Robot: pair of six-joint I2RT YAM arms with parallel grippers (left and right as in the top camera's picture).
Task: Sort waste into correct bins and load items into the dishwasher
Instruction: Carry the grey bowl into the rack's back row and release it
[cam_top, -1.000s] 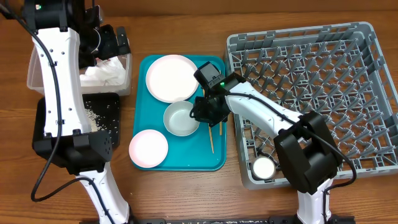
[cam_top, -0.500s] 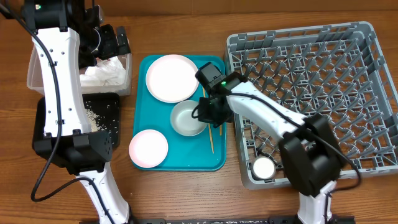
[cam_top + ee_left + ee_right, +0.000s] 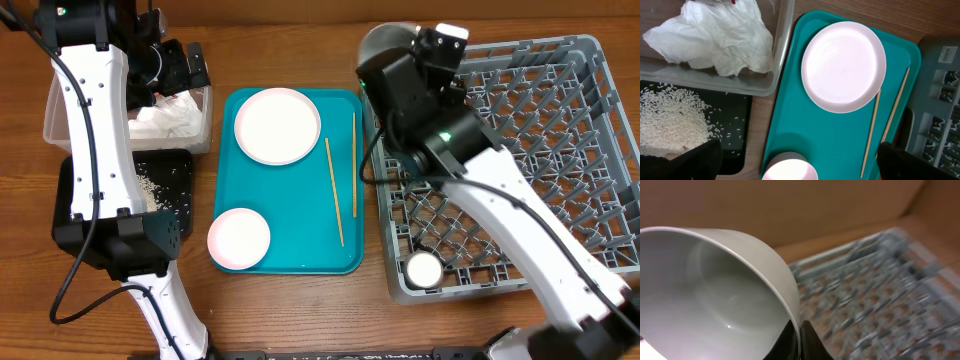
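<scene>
My right gripper [image 3: 398,62] is shut on the rim of a white bowl [image 3: 379,43] and holds it tilted in the air over the back-left corner of the grey dish rack [image 3: 520,130]; the right wrist view shows the fingers [image 3: 800,330] pinching the bowl wall [image 3: 715,295]. A white cup [image 3: 424,268] sits in the rack's front-left corner. On the teal tray [image 3: 300,215] lie a white plate [image 3: 277,125], a pink bowl [image 3: 239,238] and two chopsticks [image 3: 334,190]. My left gripper [image 3: 799,147] is open and empty, high above the tray. The napkin [image 3: 715,35] lies in the clear tub [image 3: 782,45], and rice [image 3: 670,120] lies in the black tray [image 3: 735,130].
The left arm [image 3: 95,120] stands over the clear tub [image 3: 205,115] and the black tray [image 3: 170,170] at the table's left. A scrap of red [image 3: 732,2] shows at the napkin's top edge. The rack [image 3: 865,295] is blurred in the right wrist view.
My right gripper has lifted the white bowl off the teal tray and carried it up and back toward the rack's back-left corner. Both chopsticks now show. The left arm has not moved.
</scene>
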